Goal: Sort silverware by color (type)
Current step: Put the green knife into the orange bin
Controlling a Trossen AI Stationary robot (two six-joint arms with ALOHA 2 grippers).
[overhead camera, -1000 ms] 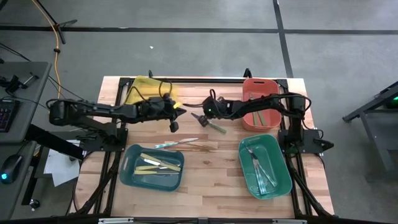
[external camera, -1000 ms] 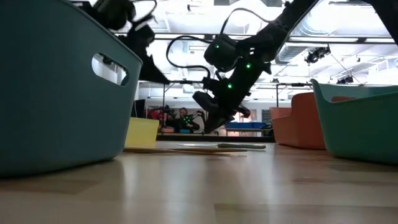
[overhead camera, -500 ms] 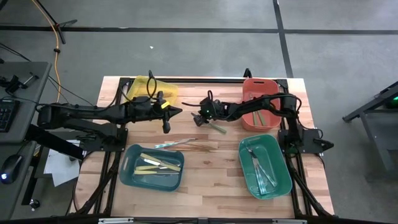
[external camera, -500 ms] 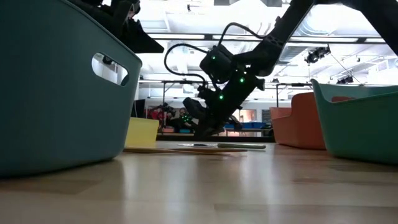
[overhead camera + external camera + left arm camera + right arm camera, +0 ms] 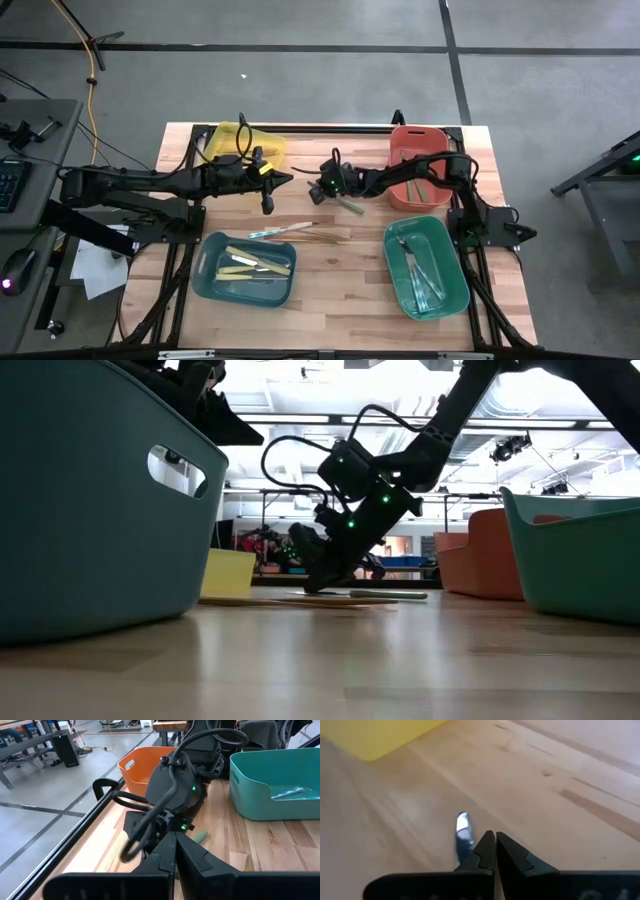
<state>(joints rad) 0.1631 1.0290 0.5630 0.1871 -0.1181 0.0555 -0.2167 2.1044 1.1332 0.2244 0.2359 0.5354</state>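
My right gripper [image 5: 315,190] is shut and low over the table's middle, its tips near the boards in the low view [image 5: 310,578]. In the right wrist view a small silver-blue utensil end [image 5: 463,826] shows beside its tips [image 5: 493,840]. A green utensil [image 5: 351,205] lies flat on the table just behind it, also seen in the left wrist view [image 5: 200,836]. A teal-tinted utensil [image 5: 285,231] and a gold-tan one [image 5: 325,237] lie flat nearer the near edge. My left gripper [image 5: 285,180] is shut [image 5: 175,839], raised and facing the right gripper. My right gripper comes down slanting from the table's right side, with its shut tips at the silver-blue utensil end [image 5: 461,837]. The finger hides where they meet, so I cannot tell whether it touches that end.
A yellow bin [image 5: 243,145] stands at the far left and an orange bin [image 5: 415,170] at the far right. The teal bin [image 5: 205,270] at the near left holds cream-yellow utensils. The green bin [image 5: 455,265] at the near right holds silver ones. Bare boards lie between the two near bins.
My right gripper has moved toward the table's left edge and down, from clear above the boards to almost on them. My left gripper drew back toward the left edge, then kept still. The utensils on the table have not moved.
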